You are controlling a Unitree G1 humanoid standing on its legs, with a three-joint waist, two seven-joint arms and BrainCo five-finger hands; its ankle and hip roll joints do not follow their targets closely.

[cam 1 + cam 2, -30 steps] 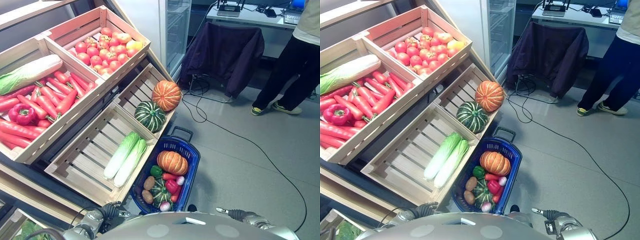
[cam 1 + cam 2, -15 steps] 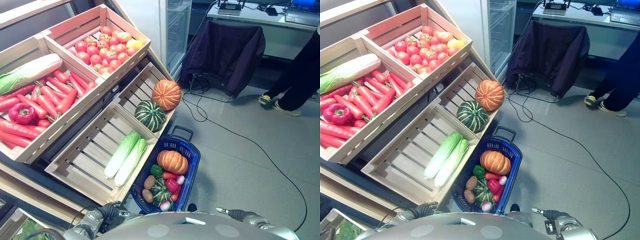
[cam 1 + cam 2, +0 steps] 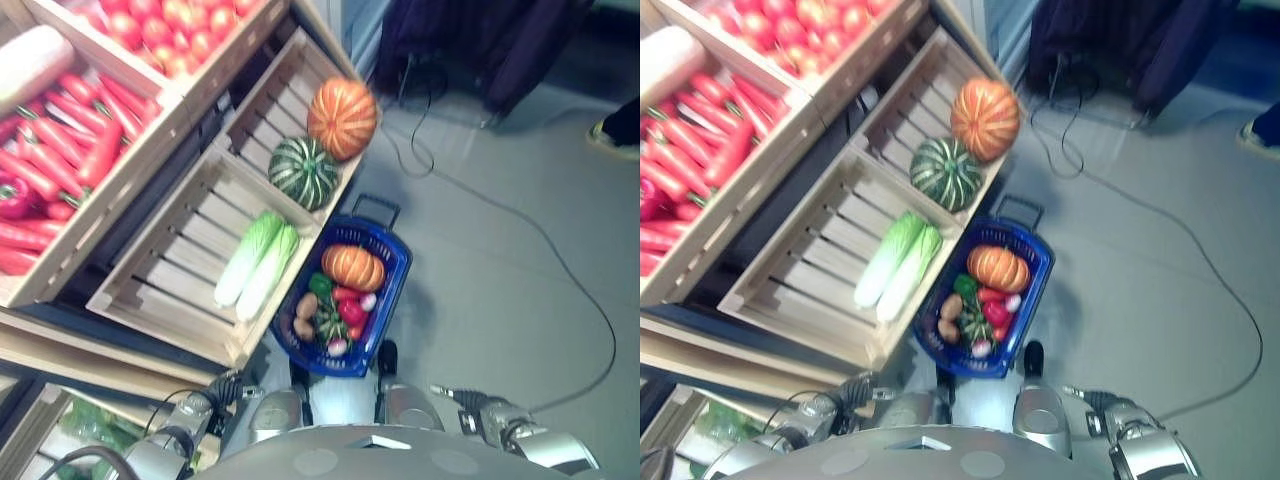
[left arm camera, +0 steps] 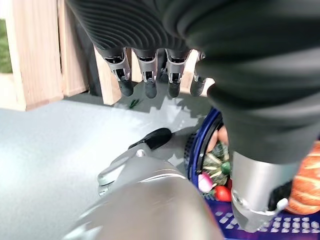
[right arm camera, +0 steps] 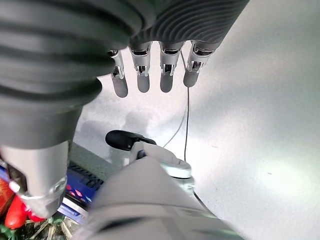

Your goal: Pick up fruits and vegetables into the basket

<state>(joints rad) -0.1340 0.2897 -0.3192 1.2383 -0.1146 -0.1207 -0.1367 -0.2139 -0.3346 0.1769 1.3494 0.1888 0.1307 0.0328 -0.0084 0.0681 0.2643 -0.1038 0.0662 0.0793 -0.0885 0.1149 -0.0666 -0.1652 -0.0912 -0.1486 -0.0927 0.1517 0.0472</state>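
Left hand (image 4: 150, 75) and right hand (image 5: 155, 70) hang relaxed, fingers straight, holding nothing, beside the basket (image 3: 392, 290). Just beyond it, 2 pumpkins (image 3: 342, 118) wait in a crate (image 3: 262, 130); the basket still has room, its things lying below the rim.

basket (image 3: 392, 262) open-topped, crates (image 3: 170, 290) crowding left

The crates (image 3: 190, 270) across the left of the frame are pale, unpainted slatted wood with a matt, dry look. The basket (image 3: 392, 285) at lower centre is blue plastic with an open lattice wall and a black handle. The floor (image 3: 520, 300) on the right is smooth grey with a dull sheen. At the top, dark cloth (image 3: 500, 40) hangs in soft folds. The pumpkin (image 3: 342, 118) at upper centre has a ribbed, slightly glossy orange skin.
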